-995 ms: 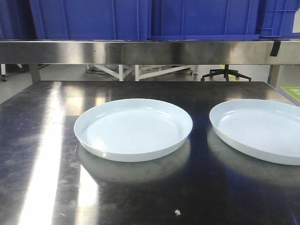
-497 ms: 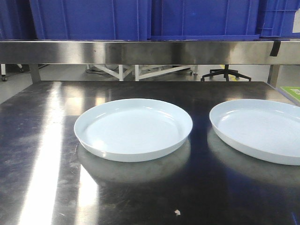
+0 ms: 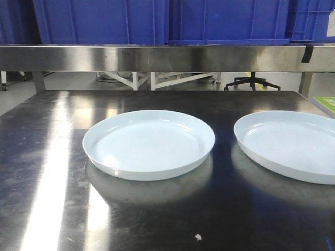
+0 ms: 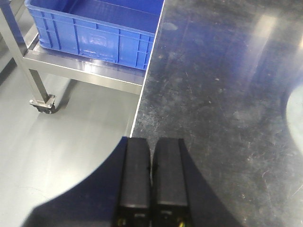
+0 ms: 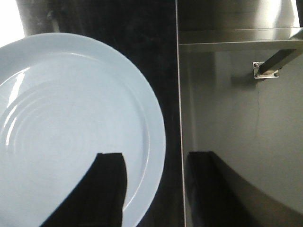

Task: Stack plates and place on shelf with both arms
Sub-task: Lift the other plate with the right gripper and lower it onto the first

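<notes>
A: How does the left hand stand?

B: Its two black fingers are pressed flat against each other with nothing between them. It hangs over the left edge of the dark steel table.

A: And the right hand?

B: Spread wide, holding nothing. One finger shows in front of the right plate. The other is out past the table's edge, over the grey floor, so the plate's rim lies between the two. Whether the inner finger touches the dish I cannot tell.

A: Where are the plates?

B: Both lie flat on the table, side by side with a gap between them, not stacked. The left plate sits near the middle. The right plate is cut off by the right side of the front view, close to the table's right edge. Both are pale blue-white and glossy, and the right one shows faint rings inside.

A: And behind them?

B: A stainless shelf runs across above the table's far edge, with blue crates on it. Off to the table's left, another blue crate sits on a low steel rack with a caster
</notes>
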